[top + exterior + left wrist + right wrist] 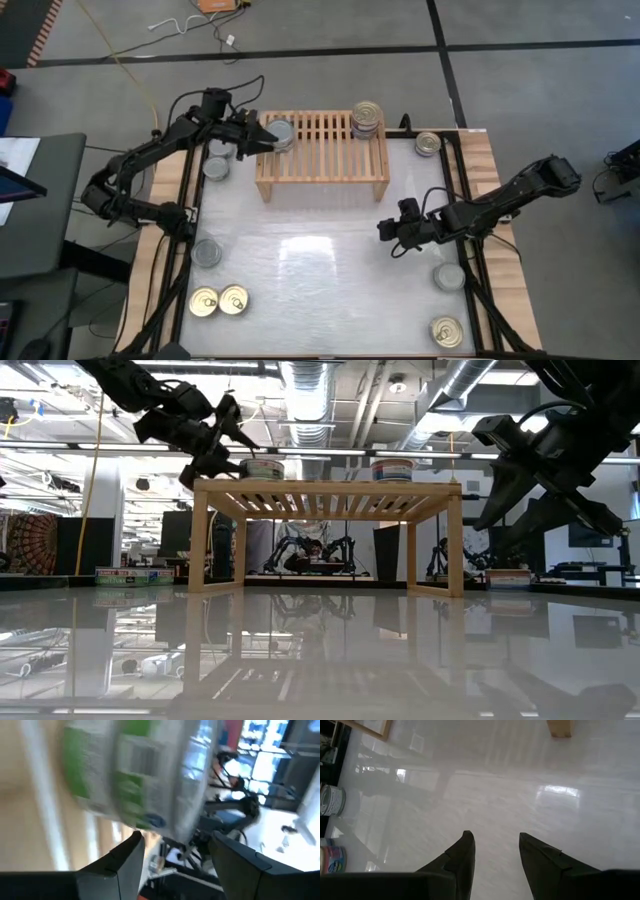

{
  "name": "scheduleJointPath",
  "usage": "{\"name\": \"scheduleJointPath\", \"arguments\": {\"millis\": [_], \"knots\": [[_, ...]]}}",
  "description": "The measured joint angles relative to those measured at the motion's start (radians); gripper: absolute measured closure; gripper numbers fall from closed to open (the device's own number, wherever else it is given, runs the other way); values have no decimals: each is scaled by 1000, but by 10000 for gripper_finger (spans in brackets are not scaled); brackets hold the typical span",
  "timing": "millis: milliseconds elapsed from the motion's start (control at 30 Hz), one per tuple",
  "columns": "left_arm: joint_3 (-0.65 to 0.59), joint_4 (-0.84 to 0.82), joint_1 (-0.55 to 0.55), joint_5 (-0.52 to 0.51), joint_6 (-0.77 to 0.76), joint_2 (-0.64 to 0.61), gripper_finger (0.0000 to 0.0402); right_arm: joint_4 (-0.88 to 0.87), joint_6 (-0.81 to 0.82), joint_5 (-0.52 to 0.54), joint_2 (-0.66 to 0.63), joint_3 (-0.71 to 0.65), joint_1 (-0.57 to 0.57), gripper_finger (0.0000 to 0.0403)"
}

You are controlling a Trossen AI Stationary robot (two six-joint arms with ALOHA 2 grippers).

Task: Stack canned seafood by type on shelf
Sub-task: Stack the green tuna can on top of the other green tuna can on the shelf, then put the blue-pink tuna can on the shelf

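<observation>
sorting tins onto the rack, most of the job still ahead

placing looks to be the step in hand: the left end effector (262, 137) sits at the left end of the shelf (322, 150), right against a silver-topped can (282, 133) resting on the slats. the left wrist view shows the fingers spread with that can's green-and-white label just ahead of them, blurred, so the end effector is open and not gripping. on the right end of the shelf stands a small stack of cans (366, 118).

that leaves plenty on the surface (330, 260). two silver cans lie beside the shelf's left leg, another (207, 252) sits at the left edge, and two gold pull-ring cans (219, 300) rest side by side near the front left corner. on the right, one can (428, 143) sits by the back corner, a silver one (449, 277) at the right edge, and a gold-topped one (446, 331) toward the front. by my count eight remain loose, so the task is perhaps a third done.

the right end effector (392, 228) hangs over bare surface in front of the shelf's right leg; its wrist view shows the fingers apart and holding nothing.

the low view confirms both shelf groups sit on top of the rack, nothing beneath it. only the high view shows all the loose cans
</observation>
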Motion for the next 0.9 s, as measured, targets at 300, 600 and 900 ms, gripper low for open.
{"name": "scheduleJointPath", "arguments": {"millis": [300, 600, 900], "knots": [[0, -17, -1, 15, 42, -37, 187, 0, 0, 1, 0, 0, 0, 226], [0, -120, -75, -277, 287, -257, 187, 0, 0, 0, 0, 0, 3, 226], [0, -315, -562, -901, 381, -450, 187, 29, 0, -9, 0, 0, 19, 226]]}}
